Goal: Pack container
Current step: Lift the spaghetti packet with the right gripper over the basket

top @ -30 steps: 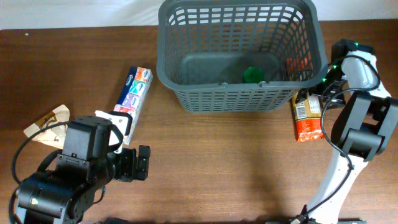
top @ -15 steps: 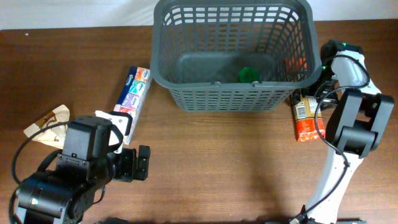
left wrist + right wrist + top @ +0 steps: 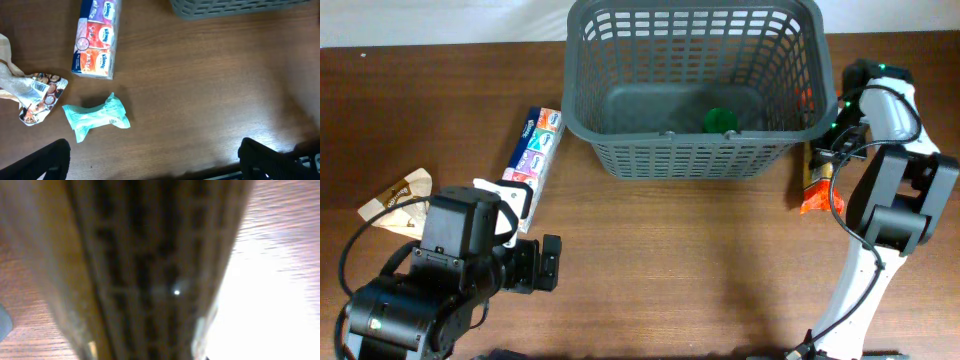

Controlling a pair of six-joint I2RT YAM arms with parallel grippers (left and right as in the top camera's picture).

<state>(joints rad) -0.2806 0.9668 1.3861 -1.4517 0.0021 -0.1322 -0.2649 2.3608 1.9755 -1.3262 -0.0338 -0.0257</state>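
Note:
The container (image 3: 690,158), a large dark grey lattice basket, stands at the back centre with a small green item (image 3: 722,120) on its floor. My right gripper (image 3: 828,150) is pressed down beside its right wall, at the top end of an orange snack packet (image 3: 814,190) that is tipped up on edge. The fingers themselves are hidden; the right wrist view shows mainly the blurred snack packet (image 3: 150,270) very close. My left gripper (image 3: 155,165) hangs open over bare table at the front left, holding nothing.
A Kleenex tissue pack (image 3: 534,145) lies left of the basket. Nearer the left arm lie a teal packet (image 3: 95,116) and a brown snack bag (image 3: 398,195). The basket's corner (image 3: 235,7) shows at the top of the left wrist view.
The right gripper has closed at the orange packet, which now looks narrower and tipped on edge. The basket slid slightly left. The left arm has not moved.

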